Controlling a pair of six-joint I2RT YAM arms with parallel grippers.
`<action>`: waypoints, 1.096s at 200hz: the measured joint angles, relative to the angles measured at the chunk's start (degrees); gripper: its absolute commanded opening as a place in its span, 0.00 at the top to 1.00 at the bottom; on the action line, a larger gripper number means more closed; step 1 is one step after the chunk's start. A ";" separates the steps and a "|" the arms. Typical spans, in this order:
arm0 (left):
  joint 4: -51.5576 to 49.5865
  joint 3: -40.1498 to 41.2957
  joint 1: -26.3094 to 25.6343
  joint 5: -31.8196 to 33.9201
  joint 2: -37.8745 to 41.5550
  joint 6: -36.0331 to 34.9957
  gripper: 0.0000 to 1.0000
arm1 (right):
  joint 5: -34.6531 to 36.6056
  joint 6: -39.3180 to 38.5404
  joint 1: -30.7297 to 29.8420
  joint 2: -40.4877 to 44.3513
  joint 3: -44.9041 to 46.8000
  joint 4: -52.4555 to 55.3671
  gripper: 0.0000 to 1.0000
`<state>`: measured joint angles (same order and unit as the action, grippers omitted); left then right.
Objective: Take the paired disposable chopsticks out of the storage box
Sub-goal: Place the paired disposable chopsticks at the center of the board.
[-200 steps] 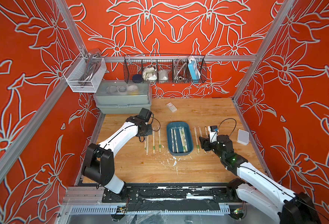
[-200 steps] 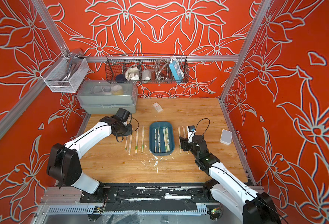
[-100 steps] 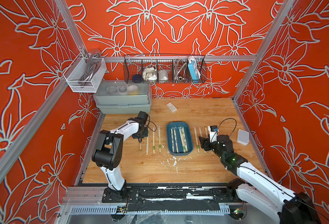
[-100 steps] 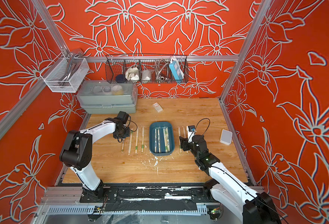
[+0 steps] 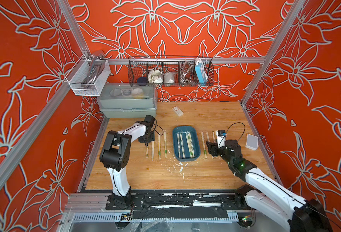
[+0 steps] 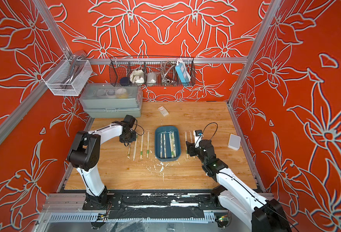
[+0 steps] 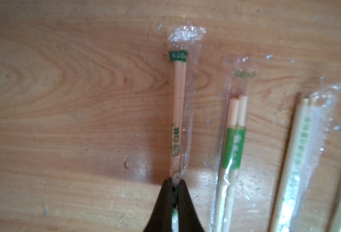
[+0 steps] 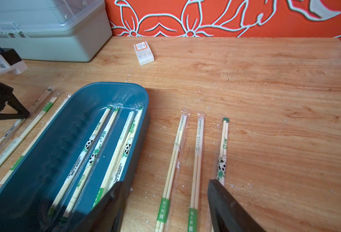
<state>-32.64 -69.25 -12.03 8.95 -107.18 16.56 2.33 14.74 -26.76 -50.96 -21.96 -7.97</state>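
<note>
The teal storage box (image 5: 184, 127) (image 6: 166, 127) (image 8: 45, 160) lies mid-table with several sleeved paired disposable chopsticks (image 5: 185, 143) (image 6: 167, 144) (image 8: 109, 144) in it. Left of the box, several pairs lie in a row on the wood. My left gripper (image 5: 146, 144) (image 6: 128, 143) (image 7: 174, 181) is shut on the leftmost pair (image 5: 147, 151) (image 7: 178, 112), which lies along the table. Right of the box lie three pairs (image 5: 208, 144) (image 8: 197, 152). My right gripper (image 5: 211, 147) (image 6: 190, 149) (image 8: 165, 181) hovers open over their near ends, holding nothing.
A grey lidded case (image 5: 127, 102) stands at the back left, with wire baskets (image 5: 170, 72) on the wall above. A small white box (image 5: 177, 111) lies behind the storage box, a white block (image 5: 251, 142) at the right edge. White flecks (image 5: 180, 165) dot the wood in front.
The left arm folded back towards its base, and its gripper came down with a pair to the left end of the row. The right arm has not moved.
</note>
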 measured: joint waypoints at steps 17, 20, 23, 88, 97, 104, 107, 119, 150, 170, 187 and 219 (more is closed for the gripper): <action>-0.33 -0.57 0.00 0.46 -0.24 0.00 0.90 | 0.00 0.00 0.00 0.00 0.00 0.00 0.31; -0.39 -0.63 0.00 0.52 -0.24 0.00 0.90 | 0.00 0.00 0.00 0.00 0.00 0.00 0.30; -0.46 -0.74 0.00 0.57 -0.26 0.00 0.89 | 0.00 0.00 0.00 0.00 0.00 0.00 0.30; -1.38 -1.88 0.04 1.90 -0.85 -0.20 0.74 | 0.00 0.00 0.00 -0.04 0.00 0.00 0.30; -1.38 -1.95 0.04 1.97 -0.92 -0.31 0.75 | 0.00 0.00 0.00 -0.04 0.00 -0.02 0.31; -1.42 -1.95 0.04 2.01 -0.92 -0.31 0.74 | -0.02 0.00 0.00 -0.04 0.00 -0.02 0.31; -1.44 -1.95 0.04 2.01 -0.92 -0.31 0.73 | -0.02 0.00 0.00 -0.04 0.00 0.00 0.31; -1.40 -1.95 0.04 2.19 -0.92 -0.37 0.71 | -0.02 0.00 0.00 -0.04 0.00 0.00 0.30; -1.60 -1.92 0.04 2.34 -0.90 -0.48 0.59 | -0.02 0.00 0.00 -0.04 0.00 0.00 0.31; -1.44 -1.33 0.04 2.10 0.04 -0.31 0.55 | -0.02 0.00 0.00 -0.04 0.00 0.00 0.31; -1.40 -0.11 0.02 1.57 2.38 -0.11 0.50 | -0.02 0.00 0.00 -0.04 0.00 -0.02 0.31; -0.96 2.51 -0.09 1.03 10.23 0.61 0.48 | -0.04 0.00 0.00 -0.09 0.00 -0.02 0.31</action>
<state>-33.61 -66.74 -12.12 9.98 -96.95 17.17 2.28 14.74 -26.76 -51.05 -21.96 -7.99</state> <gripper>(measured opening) 0.513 0.695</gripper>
